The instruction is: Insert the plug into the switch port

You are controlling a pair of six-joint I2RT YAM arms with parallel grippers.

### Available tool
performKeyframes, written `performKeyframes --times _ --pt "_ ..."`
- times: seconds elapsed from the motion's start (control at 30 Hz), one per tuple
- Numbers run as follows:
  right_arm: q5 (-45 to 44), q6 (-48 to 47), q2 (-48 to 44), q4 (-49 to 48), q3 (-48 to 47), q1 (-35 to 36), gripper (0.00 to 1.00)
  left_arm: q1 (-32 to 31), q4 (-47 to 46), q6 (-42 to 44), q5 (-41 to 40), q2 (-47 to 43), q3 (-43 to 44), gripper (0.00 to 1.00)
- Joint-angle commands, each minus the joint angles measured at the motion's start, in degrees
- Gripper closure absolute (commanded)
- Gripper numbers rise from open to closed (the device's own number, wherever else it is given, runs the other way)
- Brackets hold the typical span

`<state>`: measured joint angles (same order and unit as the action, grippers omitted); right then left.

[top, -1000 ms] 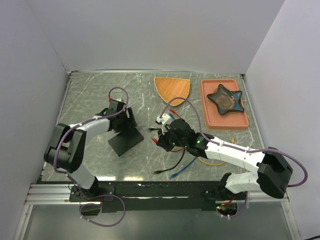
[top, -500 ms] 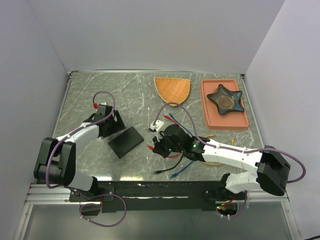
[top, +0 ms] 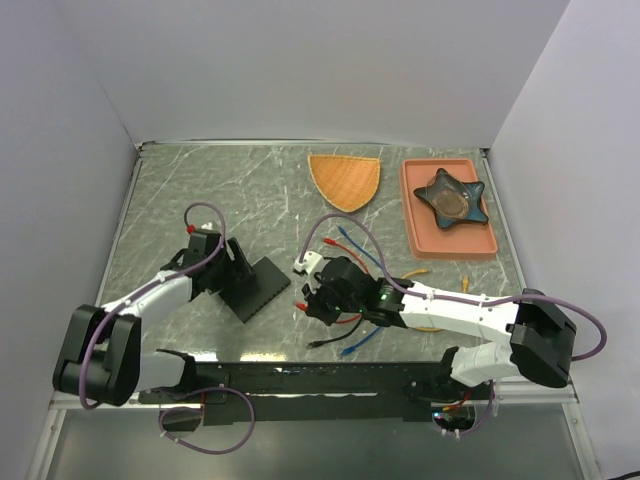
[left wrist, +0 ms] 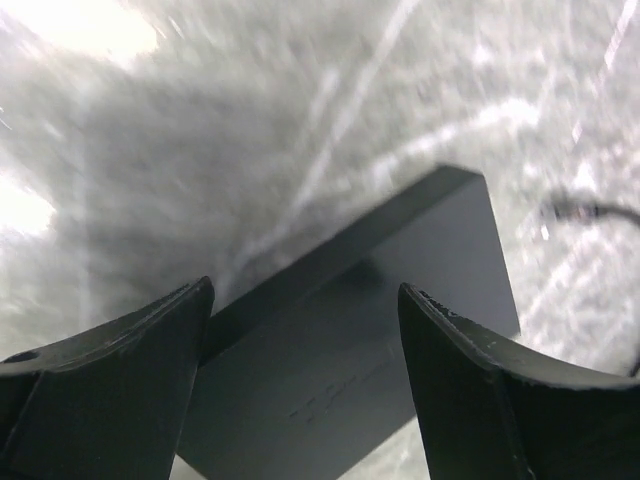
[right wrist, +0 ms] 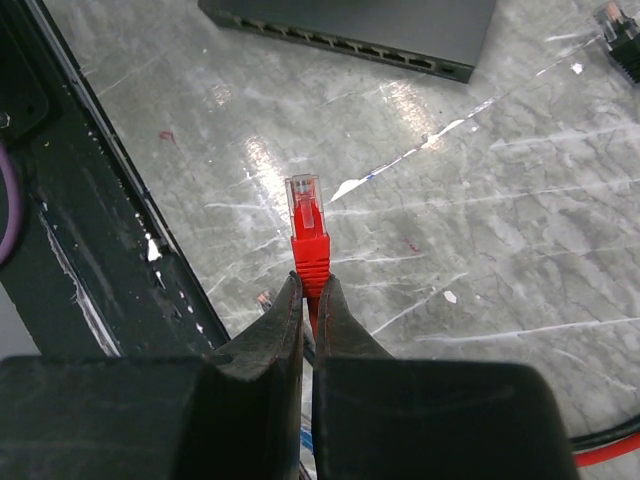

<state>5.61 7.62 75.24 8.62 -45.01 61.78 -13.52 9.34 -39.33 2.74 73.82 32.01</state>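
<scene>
Red-booted plug [right wrist: 306,215] with a clear tip sticks out ahead of the right gripper [right wrist: 310,292]. Its jaws are pinched tight on the red boot just behind the tip. The tip points toward the box [right wrist: 380,25] and is well apart from it.

Box is matte black and flat. It lies on the table [top: 180,190] left of centre, nearer the near edge, skewed to the edges. A row of ports [right wrist: 340,45] runs along the long side facing the plug; which port is meant cannot be told.

Left gripper [left wrist: 305,295] is at the box's far-left end with jaws spread wide and nothing held. In the left wrist view, which is blurred, the box top shows between the fingers [left wrist: 130,350]; contact cannot be told.

Loose cables [top: 345,325] in red, blue and black lie under and beside the right arm, near the near edge. An orange tray [top: 415,230] at the far right corner holds a dark star-shaped dish [top: 452,197]. An orange mat [top: 345,180] lies at mid far edge.
</scene>
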Motion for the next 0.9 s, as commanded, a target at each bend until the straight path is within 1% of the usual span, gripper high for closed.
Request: performKeyframes --times 0.0,0.23,0.4,0.57,0.73,0.87 --pt "-0.16 0.20 0.25 -0.62 -1.66 0.98 1.00 -2.30 0.50 -3.64 4.72 -4.99 -2.12 0.20" --pt "0.37 -0.14 2.27 -1.15 -1.57 1.50 1.00 -6.25 1.99 -6.02 6.40 -10.27 -3.35 0.19" --pt "0.63 -0.58 3.24 -1.24 -1.48 1.77 1.00 -6.43 4.01 -5.32 2.80 -12.47 -2.66 0.18" --pt "-0.33 -0.76 2.72 -1.33 -1.13 1.94 1.00 -6.35 6.12 -3.82 -1.86 -13.70 0.15 0.16" --pt "-1.64 -0.15 4.64 -0.89 -2.36 2.38 1.00 -5.38 7.18 -1.81 -2.57 -11.51 3.05 0.16" --pt "-2.09 0.29 9.21 0.07 -4.38 2.73 1.00 -3.62 4.90 -1.19 -1.70 -7.65 1.74 0.16"
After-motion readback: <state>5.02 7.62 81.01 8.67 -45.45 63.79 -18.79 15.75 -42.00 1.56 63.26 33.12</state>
